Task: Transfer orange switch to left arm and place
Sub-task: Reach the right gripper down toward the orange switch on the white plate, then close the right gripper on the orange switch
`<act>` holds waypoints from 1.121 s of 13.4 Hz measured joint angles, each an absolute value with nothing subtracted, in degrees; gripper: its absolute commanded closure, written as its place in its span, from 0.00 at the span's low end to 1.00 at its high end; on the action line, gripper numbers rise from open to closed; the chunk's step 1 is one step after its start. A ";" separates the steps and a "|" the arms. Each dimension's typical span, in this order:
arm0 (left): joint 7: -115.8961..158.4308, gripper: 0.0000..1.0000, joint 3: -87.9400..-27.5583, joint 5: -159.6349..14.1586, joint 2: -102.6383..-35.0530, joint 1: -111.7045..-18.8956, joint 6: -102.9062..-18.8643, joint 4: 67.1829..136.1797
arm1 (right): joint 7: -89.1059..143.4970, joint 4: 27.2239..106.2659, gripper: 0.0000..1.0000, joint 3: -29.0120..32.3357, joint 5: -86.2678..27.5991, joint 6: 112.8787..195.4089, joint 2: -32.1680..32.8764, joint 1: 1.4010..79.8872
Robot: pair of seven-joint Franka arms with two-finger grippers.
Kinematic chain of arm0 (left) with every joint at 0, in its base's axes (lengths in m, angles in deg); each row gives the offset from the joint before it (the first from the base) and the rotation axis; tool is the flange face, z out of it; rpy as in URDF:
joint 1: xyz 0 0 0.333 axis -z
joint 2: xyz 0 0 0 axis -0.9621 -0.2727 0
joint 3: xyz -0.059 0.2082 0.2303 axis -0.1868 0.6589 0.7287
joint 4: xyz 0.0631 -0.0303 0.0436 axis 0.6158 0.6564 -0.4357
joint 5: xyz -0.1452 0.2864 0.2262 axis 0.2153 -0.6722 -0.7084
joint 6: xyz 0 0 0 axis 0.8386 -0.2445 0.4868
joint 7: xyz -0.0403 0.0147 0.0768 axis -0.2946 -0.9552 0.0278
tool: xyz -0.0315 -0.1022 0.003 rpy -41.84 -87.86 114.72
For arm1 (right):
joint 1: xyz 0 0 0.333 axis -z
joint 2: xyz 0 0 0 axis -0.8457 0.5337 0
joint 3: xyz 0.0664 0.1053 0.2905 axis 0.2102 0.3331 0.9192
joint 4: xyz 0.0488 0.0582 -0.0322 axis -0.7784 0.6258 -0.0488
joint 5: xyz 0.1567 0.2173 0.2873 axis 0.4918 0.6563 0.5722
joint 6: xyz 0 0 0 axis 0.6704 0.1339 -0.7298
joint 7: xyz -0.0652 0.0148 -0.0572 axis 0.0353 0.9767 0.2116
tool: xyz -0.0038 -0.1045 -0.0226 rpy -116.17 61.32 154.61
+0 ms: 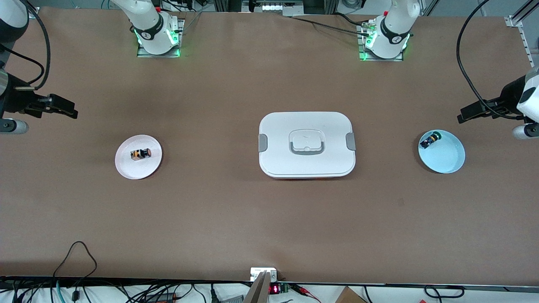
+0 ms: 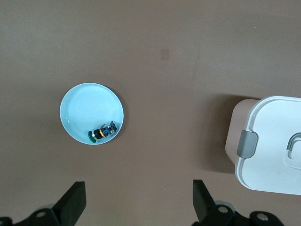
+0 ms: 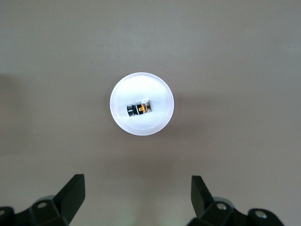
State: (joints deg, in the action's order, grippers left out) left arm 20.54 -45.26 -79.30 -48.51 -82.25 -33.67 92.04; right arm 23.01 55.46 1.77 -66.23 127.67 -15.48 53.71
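The orange switch (image 1: 140,154) lies on its side on a pale pink round plate (image 1: 126,166) toward the right arm's end of the table; it also shows in the right wrist view (image 3: 139,109). My right gripper (image 1: 63,108) hangs open and empty high over bare table near that end; its fingertips (image 3: 75,188) stand wide apart. The white box (image 1: 307,144) with grey clips sits at the table's middle and shows in the left wrist view (image 2: 273,146). My left gripper (image 1: 471,113) hangs open and empty over the left arm's end; its fingertips (image 2: 75,193) are spread.
A light blue plate (image 1: 446,158) toward the left arm's end holds a small black switch with a green cap (image 1: 430,140), also in the left wrist view (image 2: 101,133). Cables run along the table's near edge.
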 measured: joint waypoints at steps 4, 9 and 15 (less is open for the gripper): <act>20.54 0.00 -45.48 -76.95 -49.15 -82.13 -33.73 92.06 | 23.01 55.59 0.00 2.14 -66.23 130.87 -11.63 51.64; 20.54 0.00 -45.32 -76.93 -49.22 -82.17 -33.89 91.75 | 23.01 55.91 0.00 2.10 -66.86 133.82 -5.90 51.18; 20.54 0.00 -44.81 -76.91 -49.42 -82.41 -34.08 89.97 | 23.02 66.28 0.00 1.83 -67.15 150.58 0.26 51.77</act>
State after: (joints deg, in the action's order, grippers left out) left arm 20.54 -44.81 -76.91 -49.42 -82.41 -34.08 89.97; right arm 23.02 66.28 1.83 -67.15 150.58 0.26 51.77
